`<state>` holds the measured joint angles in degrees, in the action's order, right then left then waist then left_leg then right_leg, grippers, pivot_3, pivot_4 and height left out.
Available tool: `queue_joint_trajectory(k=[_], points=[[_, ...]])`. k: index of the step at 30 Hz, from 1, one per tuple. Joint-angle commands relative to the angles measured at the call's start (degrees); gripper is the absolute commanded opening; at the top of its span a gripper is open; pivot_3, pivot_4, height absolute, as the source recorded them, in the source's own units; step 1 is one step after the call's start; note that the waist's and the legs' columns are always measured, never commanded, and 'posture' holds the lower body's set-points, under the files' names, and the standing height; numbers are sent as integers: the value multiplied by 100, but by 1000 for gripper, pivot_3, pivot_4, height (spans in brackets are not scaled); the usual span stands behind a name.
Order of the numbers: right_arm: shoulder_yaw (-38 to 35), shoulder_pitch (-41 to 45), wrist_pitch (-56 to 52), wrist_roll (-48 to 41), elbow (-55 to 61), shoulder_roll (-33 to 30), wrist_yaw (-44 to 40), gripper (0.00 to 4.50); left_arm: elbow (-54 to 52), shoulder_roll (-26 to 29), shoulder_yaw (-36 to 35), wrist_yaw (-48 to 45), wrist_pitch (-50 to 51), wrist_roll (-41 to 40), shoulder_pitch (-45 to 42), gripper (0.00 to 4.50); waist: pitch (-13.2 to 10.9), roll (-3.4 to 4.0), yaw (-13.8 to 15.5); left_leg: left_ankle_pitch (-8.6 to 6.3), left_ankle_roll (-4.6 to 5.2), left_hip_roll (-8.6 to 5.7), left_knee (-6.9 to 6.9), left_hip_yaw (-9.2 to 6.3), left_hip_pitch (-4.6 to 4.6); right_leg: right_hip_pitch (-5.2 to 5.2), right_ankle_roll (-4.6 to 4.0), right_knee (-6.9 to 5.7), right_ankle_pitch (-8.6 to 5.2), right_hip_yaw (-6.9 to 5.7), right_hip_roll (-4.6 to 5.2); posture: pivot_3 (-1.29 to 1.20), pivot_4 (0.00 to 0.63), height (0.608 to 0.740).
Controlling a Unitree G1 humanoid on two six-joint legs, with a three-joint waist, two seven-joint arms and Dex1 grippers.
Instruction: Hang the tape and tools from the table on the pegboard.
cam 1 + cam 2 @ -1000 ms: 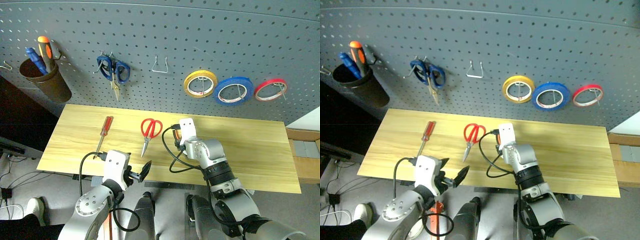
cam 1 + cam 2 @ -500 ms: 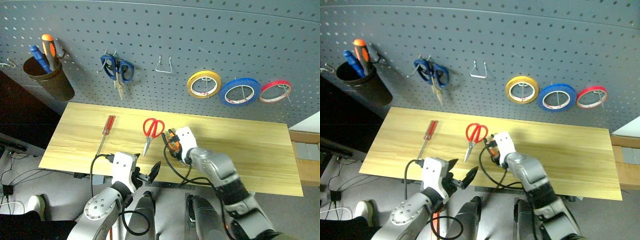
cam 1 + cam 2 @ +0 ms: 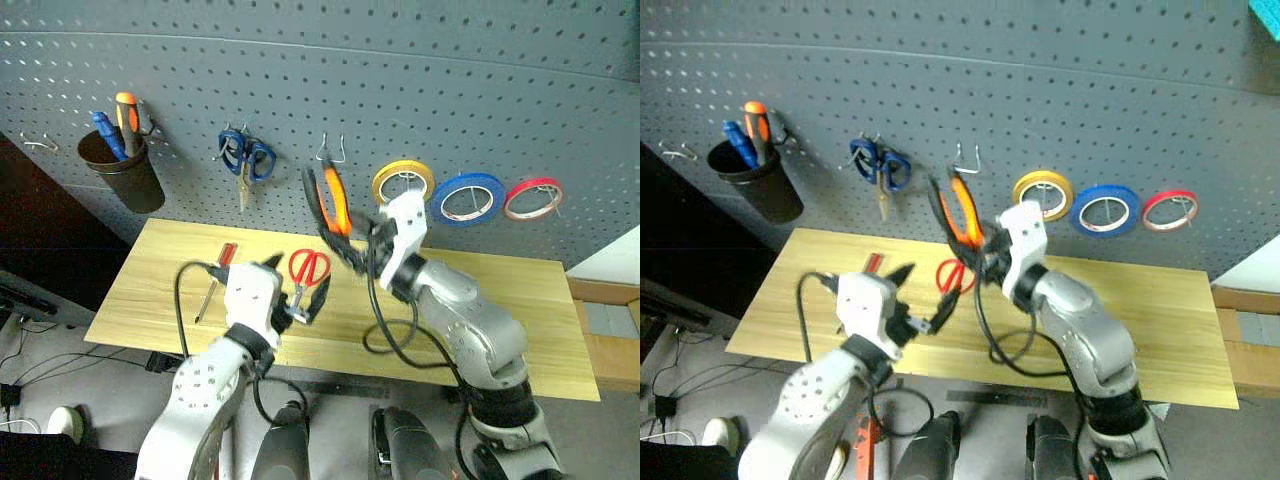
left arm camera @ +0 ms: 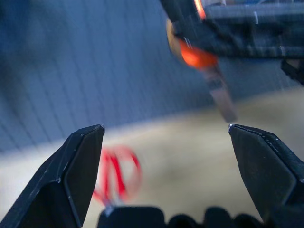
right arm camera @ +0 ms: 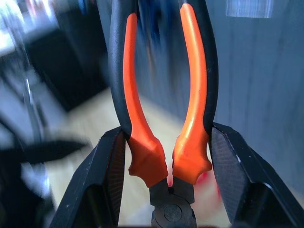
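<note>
Orange-handled pliers (image 3: 334, 205) sat clamped in my right fingers (image 3: 362, 245) before the pegboard (image 3: 420, 90); my left fingers (image 3: 295, 290) gaped wide, empty.

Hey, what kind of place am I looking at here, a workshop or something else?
Most likely a small workshop or tool-storage corner. A dark grey pegboard holds blue-handled scissors, a cup of screwdrivers and three tape rings, and a wooden table below carries red-handled scissors and a screwdriver.

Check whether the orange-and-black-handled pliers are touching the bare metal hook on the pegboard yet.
Cannot tell. In the left eye view the orange-and-black-handled pliers rise just below the bare metal hook; their handle tips overlap its base, with no plain gap or contact.
</note>
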<state>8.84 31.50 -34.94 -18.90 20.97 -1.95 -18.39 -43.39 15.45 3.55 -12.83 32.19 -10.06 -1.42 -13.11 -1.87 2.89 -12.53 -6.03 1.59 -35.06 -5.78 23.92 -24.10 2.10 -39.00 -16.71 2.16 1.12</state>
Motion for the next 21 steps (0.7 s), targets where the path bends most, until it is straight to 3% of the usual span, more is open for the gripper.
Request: queue_joint_trajectory(k=[1, 6, 12, 21], points=[[-262, 817, 1056, 257, -499, 202, 135, 2096, 215, -9, -313, 116, -221, 60, -673, 4500, 102, -10, 41, 4, -4, 0, 0, -1, -4, 3, -1, 0, 4, -2, -1, 266, 80, 740], [-414, 1872, 2529, 843, -1929, 430, 535, 2096, 1290, -3, -523, 219, -677, 247, -1619, 4500, 249, -31, 116, 6, -3, 0, -1, 3, -18, 13, -4, -6, 8, 0, -4, 276, 72, 740], [-577, 2568, 3831, 1231, -3494, 631, 917, 2096, 2549, -135, -490, 231, -1120, 334, -2478, 4500, 290, -34, 192, 16, -2, 4, -1, 4, -20, 9, -14, -9, 23, 1, -9, 296, 92, 740], [-759, 3025, 4981, 1400, -5238, 835, 1220, 2096, 3920, -289, -299, -145, -1419, 324, -3289, 4500, 267, -28, 238, 14, 3, 5, 1, 8, -15, 3, -14, -13, 23, 6, -10, 333, 183, 740]])
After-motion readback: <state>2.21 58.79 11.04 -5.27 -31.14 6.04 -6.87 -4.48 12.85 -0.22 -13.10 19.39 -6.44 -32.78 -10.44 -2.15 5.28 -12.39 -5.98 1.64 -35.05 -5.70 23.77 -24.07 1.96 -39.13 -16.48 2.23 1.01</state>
